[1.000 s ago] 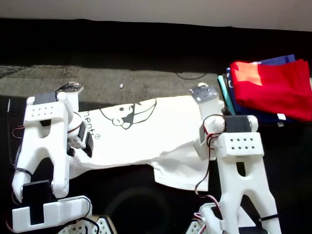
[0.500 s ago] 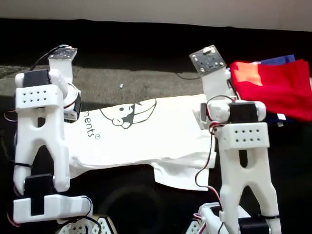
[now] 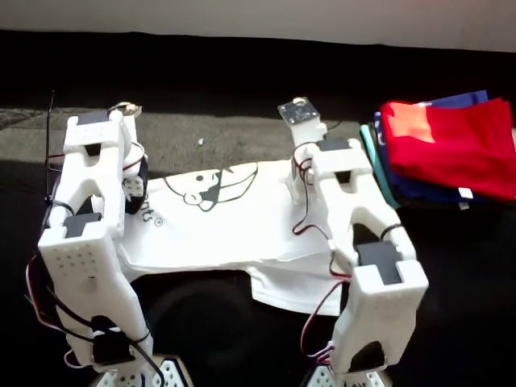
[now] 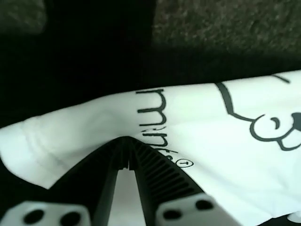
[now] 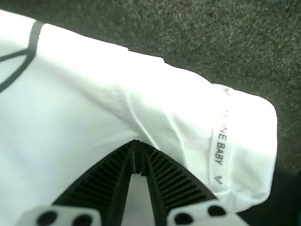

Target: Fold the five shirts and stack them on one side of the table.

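While clamped together on white shirt (image 3: 234, 230) spread mid-bench (image 3: 242, 133): L tool (image 4: 127, 153) at lettered end, R tool (image 5: 136, 155) at opposite end; folded red/blue stack (image 3: 451, 149) beside, R side.

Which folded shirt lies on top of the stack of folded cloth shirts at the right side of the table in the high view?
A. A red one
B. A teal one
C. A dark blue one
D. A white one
A: the red folded cloth shirt lies uppermost there, and the edge of a dark blue shirt shows from under it.
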`<control>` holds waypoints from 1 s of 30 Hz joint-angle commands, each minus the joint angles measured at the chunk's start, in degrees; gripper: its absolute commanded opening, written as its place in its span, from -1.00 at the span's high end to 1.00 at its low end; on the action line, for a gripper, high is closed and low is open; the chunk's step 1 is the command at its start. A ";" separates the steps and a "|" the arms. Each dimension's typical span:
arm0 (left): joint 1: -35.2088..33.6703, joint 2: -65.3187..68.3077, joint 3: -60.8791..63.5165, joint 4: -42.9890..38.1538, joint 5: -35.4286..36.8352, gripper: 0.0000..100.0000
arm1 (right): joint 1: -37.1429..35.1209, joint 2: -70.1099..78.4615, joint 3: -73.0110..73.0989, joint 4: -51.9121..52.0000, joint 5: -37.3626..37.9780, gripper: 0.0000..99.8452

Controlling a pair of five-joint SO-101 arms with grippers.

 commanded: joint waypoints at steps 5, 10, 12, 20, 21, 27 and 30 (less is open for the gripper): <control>-1.80 18.33 -33.89 4.92 0.09 0.98 | 3.56 15.87 -25.27 -0.92 -0.53 0.99; -1.54 28.70 -56.31 10.29 0.00 0.98 | 3.65 23.43 -38.90 -0.40 -0.53 0.99; -1.10 31.43 -63.25 14.42 -0.09 0.98 | 3.47 24.31 -43.03 3.03 -0.53 0.99; -0.31 30.73 -72.66 22.51 0.00 0.98 | 2.42 24.31 -61.76 22.55 -0.53 0.99; -0.40 29.14 -71.16 22.51 0.00 0.98 | 2.42 24.31 -64.57 25.01 -0.53 0.99; -0.75 9.19 -46.29 22.42 0.18 0.98 | 2.42 24.66 -80.75 38.81 -0.53 0.99; -0.48 -2.07 -27.82 22.24 0.09 0.98 | 2.42 24.75 -86.99 43.74 -0.53 0.99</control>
